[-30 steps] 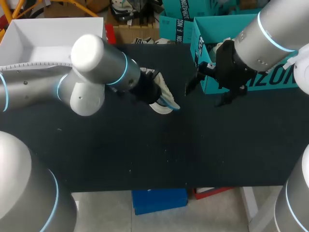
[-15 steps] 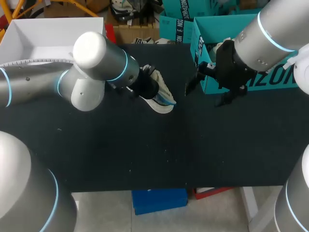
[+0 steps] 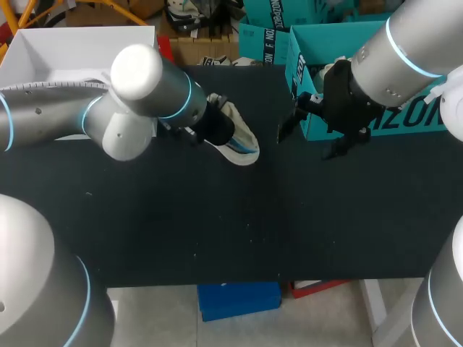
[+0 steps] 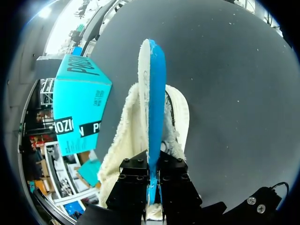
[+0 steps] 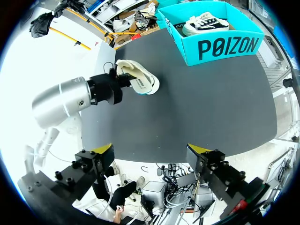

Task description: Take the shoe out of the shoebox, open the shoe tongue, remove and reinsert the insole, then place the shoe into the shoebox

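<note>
blue insole (image 4: 154, 93) pinched between left fingers (image 4: 133, 183), cream shoe (image 4: 125, 136) behind; right fingers (image 5: 104, 150) wide apart

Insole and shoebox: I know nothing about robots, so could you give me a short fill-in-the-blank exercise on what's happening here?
1. The fleecy insole is pinched by the end effector of the ____ arm.
2. The right end effector holds nothing, and its fingers are ____.
3. The sneaker lies ____ the teal shoebox.

Missing words: left; open; inside
</note>
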